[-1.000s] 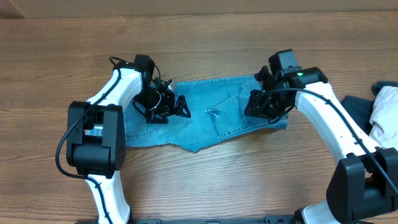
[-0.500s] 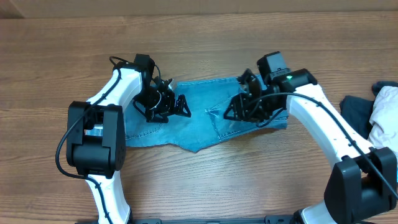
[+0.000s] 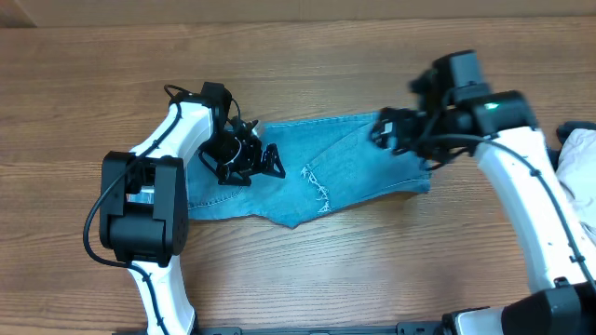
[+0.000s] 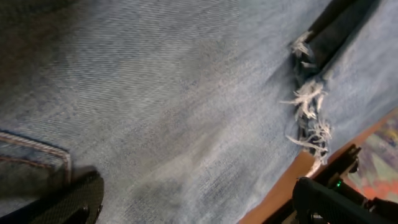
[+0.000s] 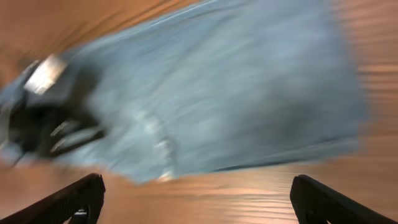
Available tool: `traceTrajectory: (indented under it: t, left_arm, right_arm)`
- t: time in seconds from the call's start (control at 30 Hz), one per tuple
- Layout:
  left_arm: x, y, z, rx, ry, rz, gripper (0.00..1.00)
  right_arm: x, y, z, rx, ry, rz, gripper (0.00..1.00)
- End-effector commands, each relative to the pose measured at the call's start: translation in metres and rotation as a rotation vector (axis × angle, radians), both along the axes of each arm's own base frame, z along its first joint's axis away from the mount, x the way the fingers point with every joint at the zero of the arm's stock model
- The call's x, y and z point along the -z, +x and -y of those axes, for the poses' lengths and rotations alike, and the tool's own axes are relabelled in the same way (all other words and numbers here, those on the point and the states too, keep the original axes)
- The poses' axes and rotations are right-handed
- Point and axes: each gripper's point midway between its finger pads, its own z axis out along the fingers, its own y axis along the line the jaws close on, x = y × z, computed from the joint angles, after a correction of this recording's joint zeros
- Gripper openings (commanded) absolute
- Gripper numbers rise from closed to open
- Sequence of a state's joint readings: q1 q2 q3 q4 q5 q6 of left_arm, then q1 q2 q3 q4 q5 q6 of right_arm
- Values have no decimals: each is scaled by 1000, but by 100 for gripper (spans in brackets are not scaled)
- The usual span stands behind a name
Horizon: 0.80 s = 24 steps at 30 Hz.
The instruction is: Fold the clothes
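— Where are the jeans (image 3: 326, 177)?

— Flat on the wooden table (image 3: 298, 65), between the two arms. They make a rough oblong of pale blue denim. The near edge runs uneven, and a white frayed hem (image 3: 317, 189) crosses the middle.

— And the left gripper (image 3: 250, 160)?

— Close over the left end of the cloth, jaws wide apart, holding nothing. Its own camera shows a fine twill weave, a tan-stitched seam (image 4: 37, 152) in one corner and loose white threads beside a dark slit.

— The right gripper (image 3: 393, 130)?

— Above the right end of the denim, jaws spread too, nothing between them. Its view is blurred: a blue patch on grained brown wood, with the black left gripper at the left.

— Anything else?

— A heap of white and dark cloth (image 3: 575, 163) at the table's right edge, apart from the jeans.
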State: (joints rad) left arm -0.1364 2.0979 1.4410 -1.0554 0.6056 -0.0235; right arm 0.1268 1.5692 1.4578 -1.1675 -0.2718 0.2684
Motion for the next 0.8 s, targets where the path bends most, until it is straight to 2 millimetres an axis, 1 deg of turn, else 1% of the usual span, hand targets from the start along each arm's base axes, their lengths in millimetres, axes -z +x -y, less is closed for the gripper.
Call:
traceTrajectory:
  t: [0.0, 0.03, 0.07, 0.1, 0.13, 0.17, 0.2, 0.23, 0.3, 0.33, 0.47, 0.5, 0.57, 0.67, 0.7, 0.77]
  left_arm:
    - [3, -6, 12, 60, -54, 5, 100]
    - [4, -5, 11, 62, -46, 8, 100]
    - [4, -5, 10, 61, -38, 8, 100]
    - [8, -5, 4, 33, 6, -9, 100]
    - [13, -3, -5, -25, 73, -38, 100]
    - [16, -2, -14, -100, 131, -75, 100]
    - [16, -1, -14, -128, 130, -91, 100]
    - [14, -1, -10, -133, 105, -96, 100]
    - [14, -1, -11, -133, 106, -96, 100]
    - [15, -1, -13, -134, 122, -95, 100]
    - [18, -8, -29, -158, 190, -134, 100]
    - [20, -9, -37, -160, 224, -139, 100]
    - [22, -9, -44, -164, 255, -136, 100]
    - [26, -7, -60, -205, 317, -140, 100]
    - [26, -5, -64, -217, 320, -137, 100]
    - [27, -1, -72, -240, 316, -131, 100]
  right_arm:
    - [7, 14, 72, 189, -117, 19, 100]
    - [10, 15, 86, 206, -122, 23, 100]
    - [14, 16, 95, 210, -122, 27, 100]
    - [19, 17, 98, 202, -103, 31, 100]
    - [22, 19, 97, 188, -78, 36, 100]
    - [26, 22, 92, 175, -40, 42, 99]
    - [30, 25, 86, 163, -10, 44, 96]
    - [32, 27, 78, 140, 22, 47, 93]
    - [36, 31, 61, 71, 70, 53, 82]
    - [42, 33, 57, 59, 67, 41, 71]
    - [77, 33, 49, 37, 32, -51, 38]
    - [91, 35, 47, 30, 33, -82, 31]
    - [107, 38, 45, 27, 43, -113, 27]
    - [121, 41, 44, 26, 50, -135, 25]
    - [124, 42, 43, 24, 59, -136, 22]
    - [127, 45, 30, 3, 134, -139, 15]
